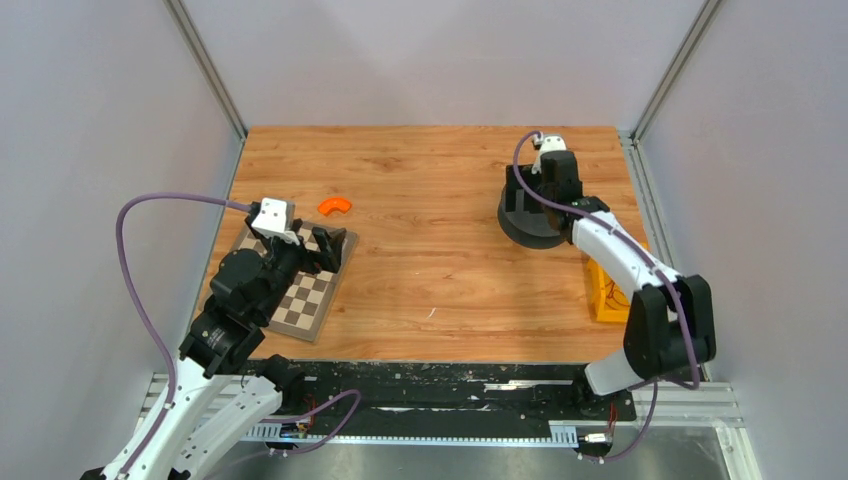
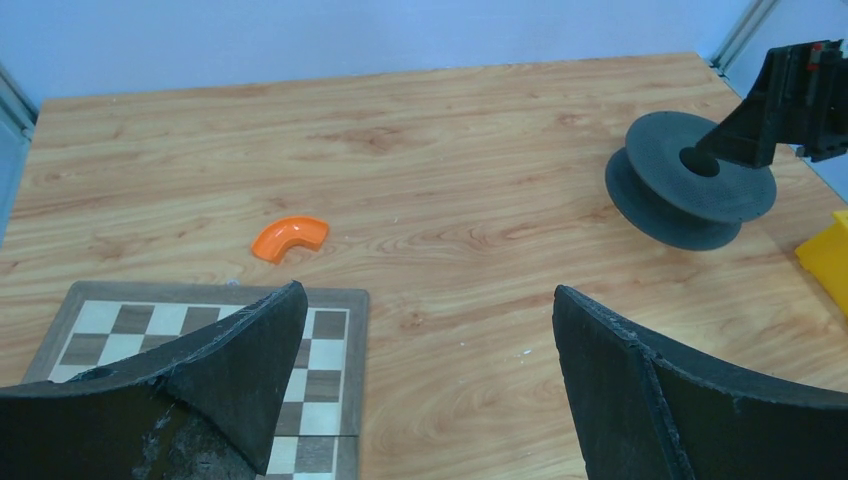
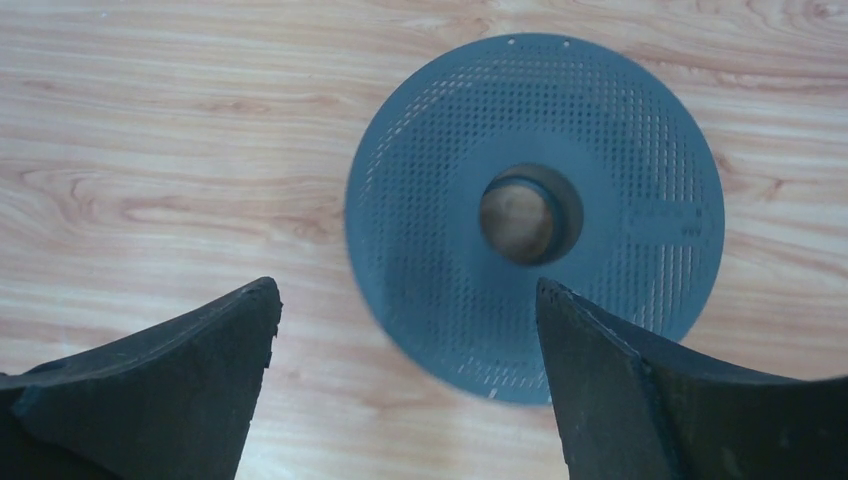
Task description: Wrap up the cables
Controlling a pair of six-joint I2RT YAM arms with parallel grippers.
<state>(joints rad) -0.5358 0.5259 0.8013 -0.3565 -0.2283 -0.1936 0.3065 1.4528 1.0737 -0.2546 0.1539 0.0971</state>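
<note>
Nearest, the left pincer point(image 1: 330, 245) hangs over a chessboard point(image 1: 300, 305) with its jaws spread wide and nothing between them. The board lies skewed by the table's point(image 1: 440, 270) left edge, one corner close to the near edge. It has plain light and dark squares in a wooden frame, with no writing on it.

On the right side a yellow open bin sits at the table's right edge beside the right arm. Thin dark lines cross it, too small to tell whether they are wire.

A little farther, just past the board's far corner, lies a small orange curved piece point(image 2: 290, 238), apart from the board. Bare wood runs from here across the middle of the table to the right side.

Farthest, toward the far right corner, the black spool point(image 3: 450, 200) lies flat on one flange, near the right edge but inside it. The right pincer point(image 3: 407, 285) hovers straight above it with its jaws wide apart and gripping nothing. The top flange is perforated all over, and the table's wood shows through the hub hole. A few faint marks near the flange's rim are too small to read. No cables can be seen wound on the core. Grey walls stand at the left, right and far sides.
</note>
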